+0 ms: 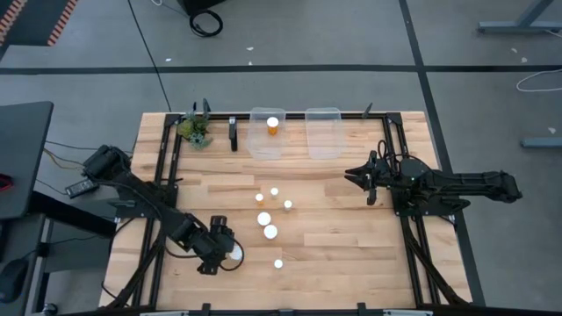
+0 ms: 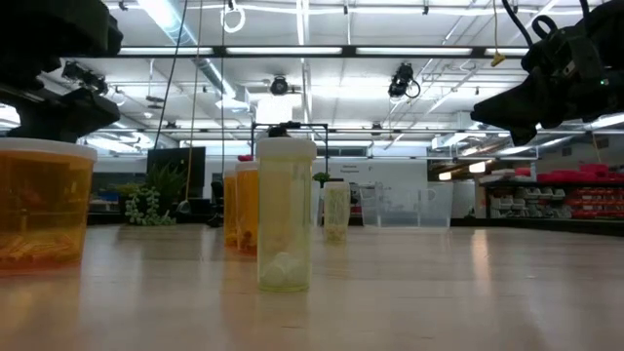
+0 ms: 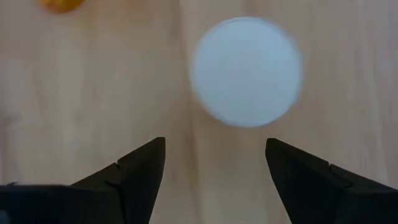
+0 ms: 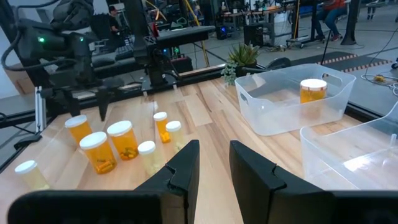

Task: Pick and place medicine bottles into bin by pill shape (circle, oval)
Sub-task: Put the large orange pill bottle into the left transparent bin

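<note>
Several orange medicine bottles with white caps (image 1: pixel 270 232) stand upright in a loose group at mid-table. One more bottle (image 1: pixel 273 125) stands inside the left of two clear bins (image 1: pixel 266 145). My left gripper (image 3: pixel 214 155) hangs open near the table's front left, pointing steeply down at a wide-capped bottle (image 3: pixel 247 71). That cap lies just ahead of the fingertips and touches neither. The same bottle (image 2: pixel 39 205) stands on its base on the wood. My right gripper (image 4: pixel 214 155) waits at the table's right side, level, with a narrow gap between its fingers and nothing in it.
The second clear bin (image 1: pixel 323 132) stands beside the first at the far edge. A small green plant (image 1: pixel 195 130) sits at the far left. A pale bottle (image 1: pixel 278 263) stands alone near the front edge, right of my left gripper. Black frame rails (image 1: pixel 162 175) border the table.
</note>
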{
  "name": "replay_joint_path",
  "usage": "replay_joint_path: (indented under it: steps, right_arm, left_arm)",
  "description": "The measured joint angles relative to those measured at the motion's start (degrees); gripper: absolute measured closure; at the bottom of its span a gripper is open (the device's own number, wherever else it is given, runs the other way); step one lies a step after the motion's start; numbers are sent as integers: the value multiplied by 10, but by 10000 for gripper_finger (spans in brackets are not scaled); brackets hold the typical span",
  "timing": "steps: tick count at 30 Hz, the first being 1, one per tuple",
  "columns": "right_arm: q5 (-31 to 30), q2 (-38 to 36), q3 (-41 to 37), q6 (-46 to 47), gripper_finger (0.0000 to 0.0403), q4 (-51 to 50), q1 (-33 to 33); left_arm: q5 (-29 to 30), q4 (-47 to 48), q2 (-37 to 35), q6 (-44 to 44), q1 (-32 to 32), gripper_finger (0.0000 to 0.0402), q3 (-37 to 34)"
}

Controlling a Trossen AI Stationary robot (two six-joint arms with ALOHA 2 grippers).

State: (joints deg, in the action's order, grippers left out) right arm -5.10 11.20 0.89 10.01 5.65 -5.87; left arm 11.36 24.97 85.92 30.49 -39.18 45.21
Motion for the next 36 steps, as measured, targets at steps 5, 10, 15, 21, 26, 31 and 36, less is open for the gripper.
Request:
replay_joint_path:
  steps: [5, 10, 15, 21, 26, 31, 36]
  right_arm:
    - [0, 0, 0, 0, 308, 0, 0]
    - [0, 0, 0, 0, 308, 0, 0]
    - [0, 0, 0, 0, 308, 0, 0]
    - [0, 0, 0, 0, 308, 0, 0]
    - [0, 0, 0, 0, 308, 0, 0]
    - [0, 0, 0, 0, 308, 0, 0]
    - [0, 0, 0, 0, 308, 0, 0]
  left_arm:
    - [2, -39, 24, -14, -1, 127, 0]
    - [3, -71, 50, -27, -1, 131, 0]
    - [8, -80, 65, -30, -1, 132, 0]
    - [29, -115, 67, -46, -3, 132, 0]
    - [49, -121, 67, -48, -3, 132, 0]
    - [54, -131, 67, -48, -3, 132, 0]
    - [54, -139, 67, -57, -3, 142, 0]
